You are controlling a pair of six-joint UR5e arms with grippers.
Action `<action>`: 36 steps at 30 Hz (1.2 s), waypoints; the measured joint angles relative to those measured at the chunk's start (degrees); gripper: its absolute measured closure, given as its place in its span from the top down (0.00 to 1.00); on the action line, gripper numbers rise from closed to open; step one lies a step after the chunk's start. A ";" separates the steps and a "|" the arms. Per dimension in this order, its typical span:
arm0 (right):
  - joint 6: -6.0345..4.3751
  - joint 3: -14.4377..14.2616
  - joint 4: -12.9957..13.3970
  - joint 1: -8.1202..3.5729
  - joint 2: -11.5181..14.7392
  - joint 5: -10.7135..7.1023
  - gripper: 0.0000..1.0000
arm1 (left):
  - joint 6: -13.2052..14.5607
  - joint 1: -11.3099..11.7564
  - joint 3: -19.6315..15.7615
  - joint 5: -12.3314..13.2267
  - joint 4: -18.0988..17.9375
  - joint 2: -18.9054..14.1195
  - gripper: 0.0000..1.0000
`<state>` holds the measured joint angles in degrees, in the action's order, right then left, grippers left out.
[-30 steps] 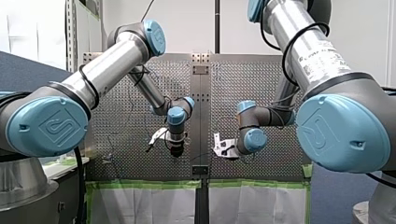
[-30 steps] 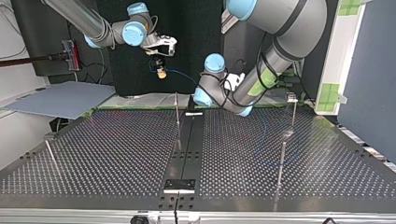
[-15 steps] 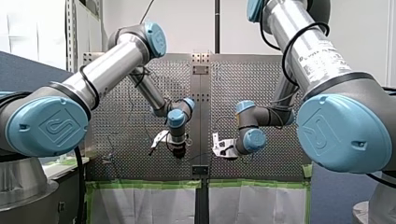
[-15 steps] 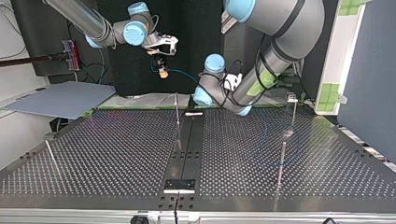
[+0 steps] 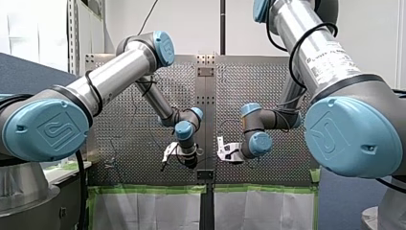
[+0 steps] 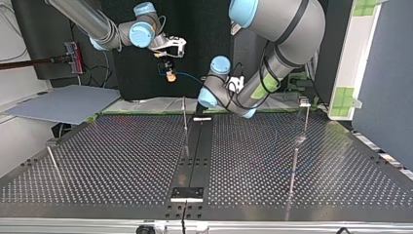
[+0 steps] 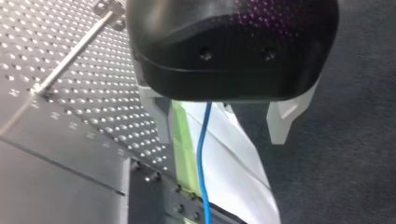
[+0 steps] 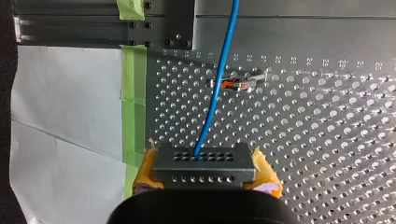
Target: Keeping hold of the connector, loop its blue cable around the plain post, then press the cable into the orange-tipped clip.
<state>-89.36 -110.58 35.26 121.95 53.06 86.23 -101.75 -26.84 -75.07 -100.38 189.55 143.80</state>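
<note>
Top view has my right arm entering at its left, with the right gripper (image 6: 169,74) hanging past the far edge of the table (image 6: 122,161). To the right of it the blue cable (image 6: 187,76) runs across to my left arm's wrist, where the left gripper's pale fingers can be seen. Right wrist view gives the hold up close. Beside the connector (image 8: 204,163), off the table's edge, lie a white sheet (image 8: 60,116) and a strip of green tape (image 8: 133,93). The connector is a dark block with rows of small holes, and it sits clamped between the right gripper's two yellow pads (image 8: 145,171), one against each end, so the fingers are closed firmly on it. The cable leaves the connector's upper face near the middle and runs straight ahead over the holed table. It crosses the orange-tipped clip (image 8: 232,84), which stands ahead of the connector; whether cable and clip touch cannot be told. Left wrist view shows the left gripper (image 7: 219,133) spread wide, its pale fingers (image 7: 158,119) well apart and holding nothing. The cable hangs down between them, nearer the finger on the table's side and touching neither. The connector does not show in that view. A thin post (image 7: 70,51) stands on the table beside the gripper.
</note>
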 joint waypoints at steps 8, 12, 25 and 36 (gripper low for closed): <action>0.03 0.06 0.00 0.00 0.00 0.00 0.00 | -1.97 -0.29 0.02 -0.98 -0.77 1.72 1.00; 0.04 0.08 0.00 0.05 0.00 -0.01 0.00 | -1.10 -0.60 0.01 -1.36 -1.33 3.63 1.00; 0.04 0.12 0.17 0.16 0.01 0.00 0.00 | -2.47 -1.03 -0.29 -1.87 -3.94 6.50 1.00; -0.01 0.12 0.17 0.26 0.00 0.00 0.00 | -2.03 -1.54 -1.24 -5.37 -6.37 6.50 0.89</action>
<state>-89.37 -110.46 35.43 122.21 53.05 86.23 -103.78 -28.38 -76.31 -105.75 183.18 150.29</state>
